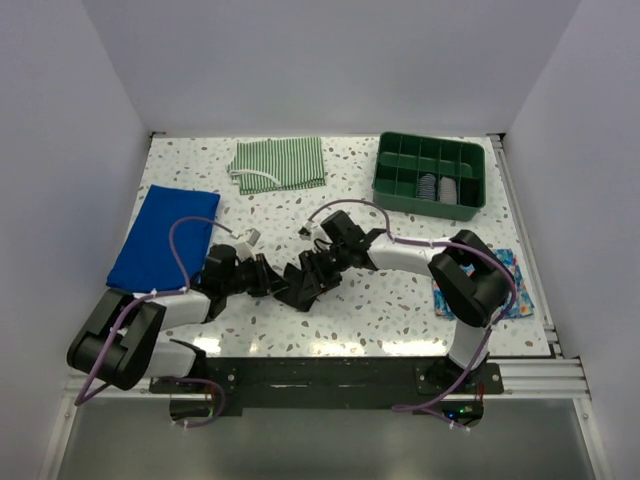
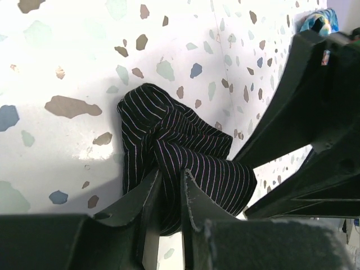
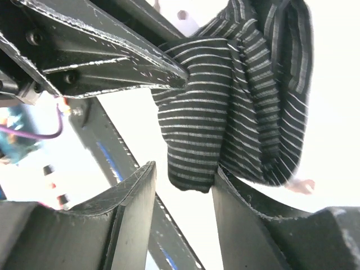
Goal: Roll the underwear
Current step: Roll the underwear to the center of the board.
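Observation:
The underwear (image 1: 300,284) is a bunched black cloth with thin pale stripes, lying at the middle of the table between the two arms. In the left wrist view my left gripper (image 2: 171,171) is shut on a fold of the underwear (image 2: 169,138). My left gripper (image 1: 268,278) comes in from the left and my right gripper (image 1: 318,268) from the right. In the right wrist view my right gripper (image 3: 184,167) stands open. One end of the underwear (image 3: 225,112) hangs between its fingers, against one finger and clear of the other.
A green-and-white striped cloth (image 1: 280,163) lies at the back. A blue cloth (image 1: 163,238) lies at the left. A green divided tray (image 1: 400,190) with rolled items stands at the back right. A blue floral cloth (image 1: 512,262) lies under the right arm.

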Motion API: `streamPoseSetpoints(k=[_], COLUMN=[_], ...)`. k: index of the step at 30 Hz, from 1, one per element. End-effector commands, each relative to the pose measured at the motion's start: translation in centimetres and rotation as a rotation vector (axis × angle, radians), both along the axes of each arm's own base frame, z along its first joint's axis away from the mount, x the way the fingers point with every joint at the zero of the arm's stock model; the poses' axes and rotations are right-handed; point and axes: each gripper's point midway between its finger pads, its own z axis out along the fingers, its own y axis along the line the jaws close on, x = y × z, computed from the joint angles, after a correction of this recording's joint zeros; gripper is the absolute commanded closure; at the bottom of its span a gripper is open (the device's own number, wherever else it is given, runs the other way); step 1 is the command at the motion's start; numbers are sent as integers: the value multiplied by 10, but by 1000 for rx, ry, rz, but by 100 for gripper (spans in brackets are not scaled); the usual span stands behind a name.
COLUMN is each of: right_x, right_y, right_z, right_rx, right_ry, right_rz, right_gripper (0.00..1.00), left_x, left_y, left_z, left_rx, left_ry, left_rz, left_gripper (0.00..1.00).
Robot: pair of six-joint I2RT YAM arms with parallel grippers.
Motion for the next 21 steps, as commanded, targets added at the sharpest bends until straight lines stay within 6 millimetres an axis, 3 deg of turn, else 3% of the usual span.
streamPoseSetpoints(k=[1,6,12,16,21], right_x=[7,25,45,50,41], right_y=[-23,-48,-58,-57,-49], right_z=[16,27,45,51,50], right_rx=[-94,-192,-215,-211,-259], right_ry=[-140,-282,-412,-441,-536], right_rz=[-7,-79,-153,-168,-103], right_gripper=[52,50,50,50,49], left_x=[-12,-14,-13,-14,-13], left_y=[15,11,6,5,4], left_z=[-36,-37,-36,-37,-36], left_rx=[157,164,165,174,180], left_ry=[66,66,64,69,80], left_rz=[4,-20,-37,-47,-57], left_gripper=[81,82,82,82,82])
